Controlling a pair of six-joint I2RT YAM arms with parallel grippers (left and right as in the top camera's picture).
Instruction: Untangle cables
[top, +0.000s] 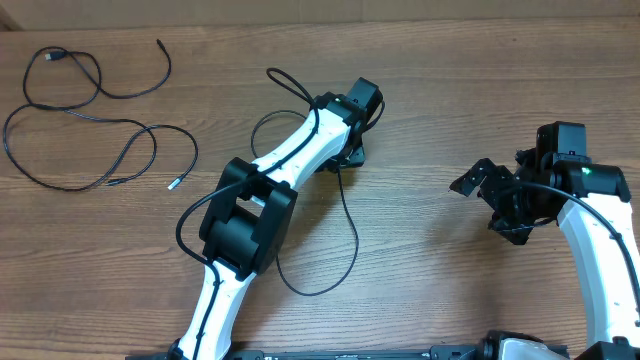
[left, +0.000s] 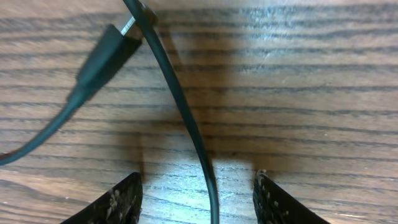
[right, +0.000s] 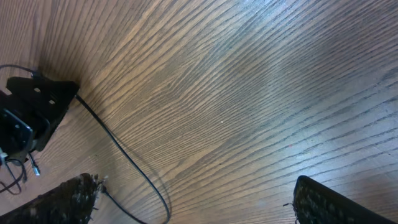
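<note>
**Overhead and both wrist views, looking down on the brown wood-grain table (top: 450, 80).**

- **Left gripper.** The left gripper (left: 198, 177) sits low over the wood with its jaws about half open. Its dark, rough-faced fingertips (left: 127, 199) stand on either side of a thin black flexible cord (left: 180, 106). The cord runs between them unpinched, so the gripper holds nothing.
- **Plug.** The cord's moulded black plug with a silver tip (left: 102, 59) lies just ahead of the fingers. A run of thin black cord crosses it, though which part lies on top is hard to tell.
- **Cord from above.** In the overhead view the thin black flexible cord (top: 347, 215) arcs beside the white-and-black left arm (top: 290, 160) and curls back near its elbow.
- **Other cords.** Two more slim black cords (top: 194, 152), one silver-tipped, lie spread out at the far left corner, well apart from it.
- **Right gripper.** The right gripper (right: 198, 183) is fully open and empty. It hangs over bare wood well to the right of the cord.

**Handling, as a judgement.** The cord looks light and limp, so it would drape and trail rather than keep its shape. Its smooth, narrow sheath could slip from the pads. The plug body, or the thicker collar just behind it, is the one rigid part and offers the surest hold. Mid-run the cord lies flat on the table, so the fingertips would have to close right at the surface to catch it (and the loop by the arm could snag if dragged)
</note>
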